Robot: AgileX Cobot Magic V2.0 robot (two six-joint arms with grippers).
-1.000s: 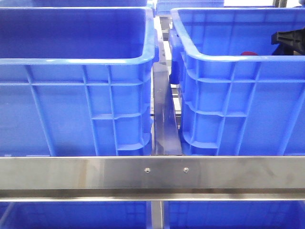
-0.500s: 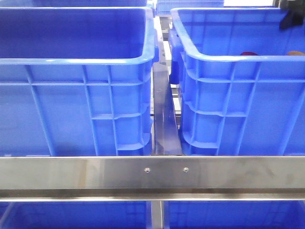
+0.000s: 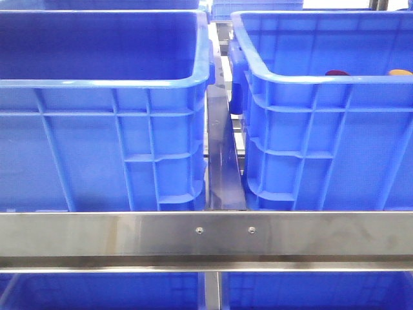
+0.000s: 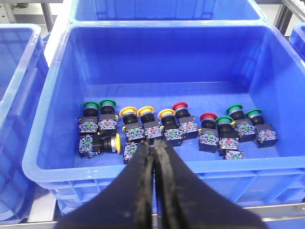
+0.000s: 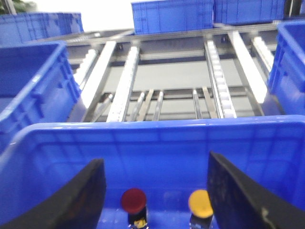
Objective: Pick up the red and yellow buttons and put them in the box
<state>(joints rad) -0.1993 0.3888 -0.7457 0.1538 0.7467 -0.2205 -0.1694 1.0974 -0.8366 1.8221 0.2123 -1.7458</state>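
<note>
1. Right gripper (image 5: 155, 191) is hanging over the far crate with its two dark fingers (image 5: 81, 200) spread wide apart, nothing between them.
2. Straight below that gap sit the red button (image 5: 133, 200) and the yellow button (image 5: 200, 203), side by side, near each other but not touching, down inside the box (image 5: 157, 143). Neither finger is touching them from what I can see.
3. From the front view you only catch the tops of those two peeking over the near rim of the right-hand box (image 3: 322, 129): red button (image 3: 336, 73) and yellow button (image 3: 400, 72).
4. Left gripper (image 4: 155, 157) is the opposite story, fingers pressed together into a closed wedge with nothing pinched in it.
5. It hovers over the near wall of another blue crate (image 4: 57, 95) that holds a row of pushbutton switches (image 4: 176, 126) with green, yellow and red caps, most upright, one yellow one tipped on its side.
6. Left crate (image 3: 103, 129) in the front view stands just beside the right one, a dark divider (image 3: 222, 161) in the gap, and a steel rail (image 3: 206, 232) runs across in front of both.
7. Behind the box, the right wrist view shows roller conveyor tracks (image 5: 124, 76) and more blue crates further back.
</note>
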